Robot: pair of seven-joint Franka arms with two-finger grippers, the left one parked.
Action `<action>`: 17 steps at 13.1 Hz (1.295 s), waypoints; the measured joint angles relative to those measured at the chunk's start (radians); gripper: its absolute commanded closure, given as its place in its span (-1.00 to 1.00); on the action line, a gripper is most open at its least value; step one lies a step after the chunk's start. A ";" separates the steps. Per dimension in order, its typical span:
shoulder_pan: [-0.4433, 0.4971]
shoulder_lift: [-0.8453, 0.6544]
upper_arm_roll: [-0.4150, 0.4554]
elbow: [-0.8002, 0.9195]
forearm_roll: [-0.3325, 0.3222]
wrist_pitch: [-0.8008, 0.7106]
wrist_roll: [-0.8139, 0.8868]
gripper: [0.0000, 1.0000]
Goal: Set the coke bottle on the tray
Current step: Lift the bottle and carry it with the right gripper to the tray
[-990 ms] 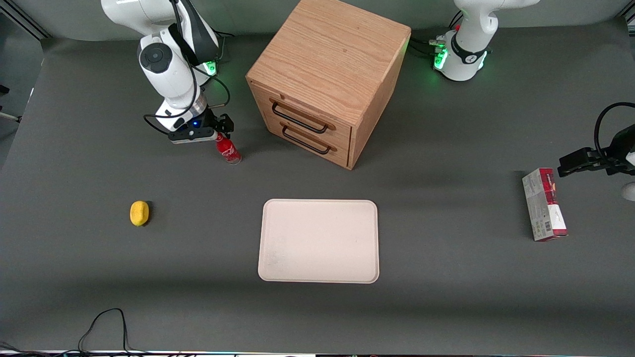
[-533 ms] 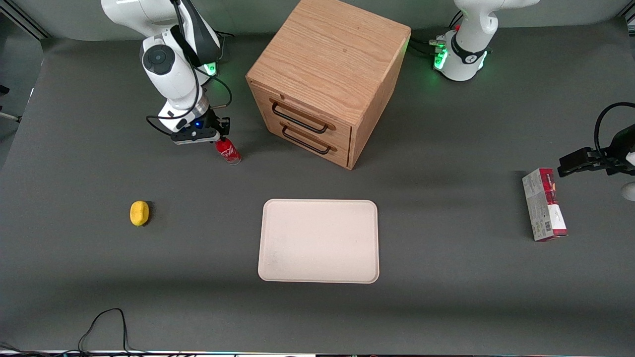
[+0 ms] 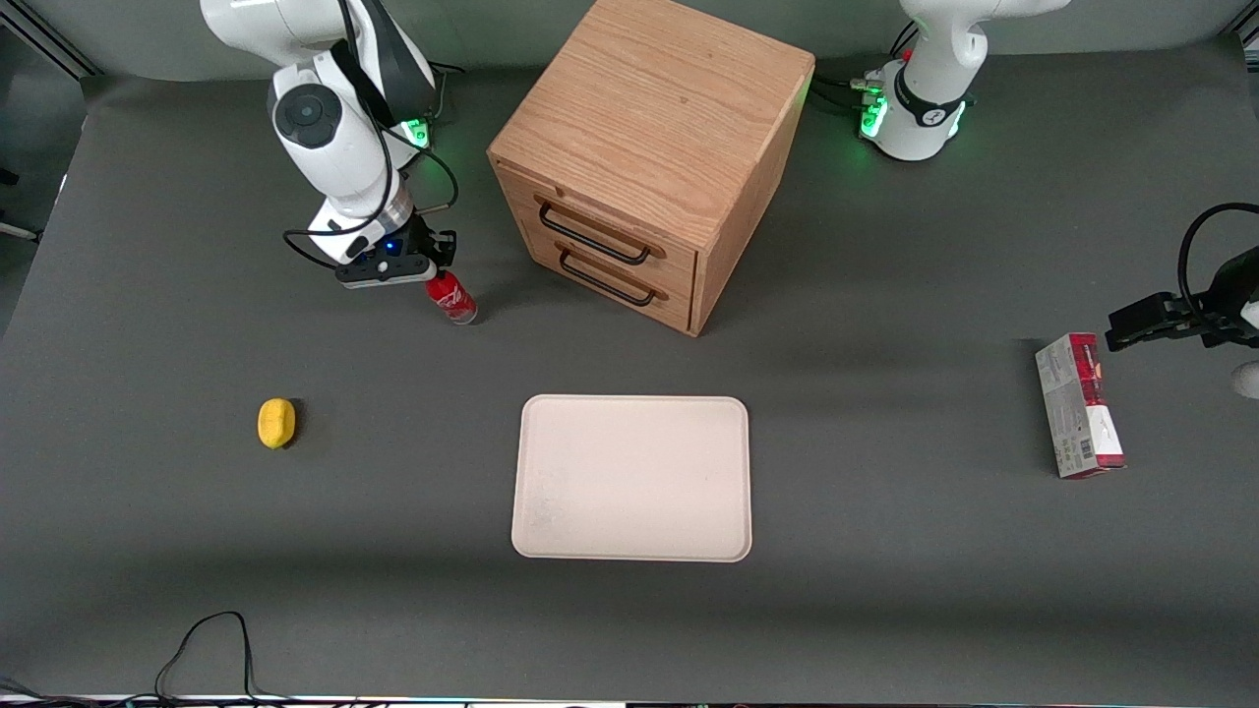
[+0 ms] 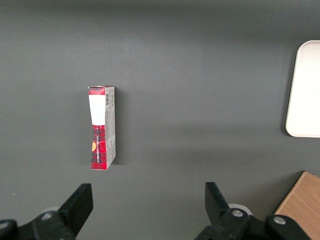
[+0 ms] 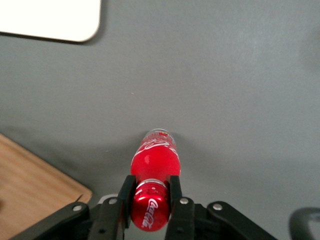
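Beside the wooden drawer box (image 3: 644,157), toward the working arm's end of the table, the coke bottle (image 3: 452,297) stands on the dark tabletop (image 3: 885,551), leaning slightly. The gripper (image 5: 151,200) pinches it at the red cap, one finger pressed against each side. The tray (image 3: 632,478) lies well apart, nearer the front camera, with a yellow object (image 3: 276,423) off toward the working arm's end

I'm looking at a robot lab: a desk (image 3: 885,610) under a plain dark grey mat, two white arm bases bolted at twelve o'clock with green status lights glowing, loose black cable (image 3: 211,644) trailing at seven o'clock. Test props lie scattered about: wooden drawer box (image 3: 639,157), cream tray (image 3: 631,478), carton (image 3: 1078,405).
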 measured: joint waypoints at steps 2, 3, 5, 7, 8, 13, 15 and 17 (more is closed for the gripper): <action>-0.018 0.011 -0.001 0.148 0.000 -0.146 0.000 1.00; -0.030 0.028 -0.002 0.236 0.000 -0.225 0.000 1.00; -0.050 0.090 -0.003 0.431 0.000 -0.376 0.000 1.00; -0.061 0.188 -0.008 0.646 -0.015 -0.505 0.000 1.00; -0.062 0.246 -0.010 0.755 -0.029 -0.564 0.000 1.00; -0.035 0.552 -0.006 1.236 -0.122 -0.761 -0.002 1.00; -0.004 0.653 -0.003 1.351 -0.156 -0.765 -0.002 1.00; 0.021 0.753 0.001 1.447 -0.195 -0.748 -0.002 1.00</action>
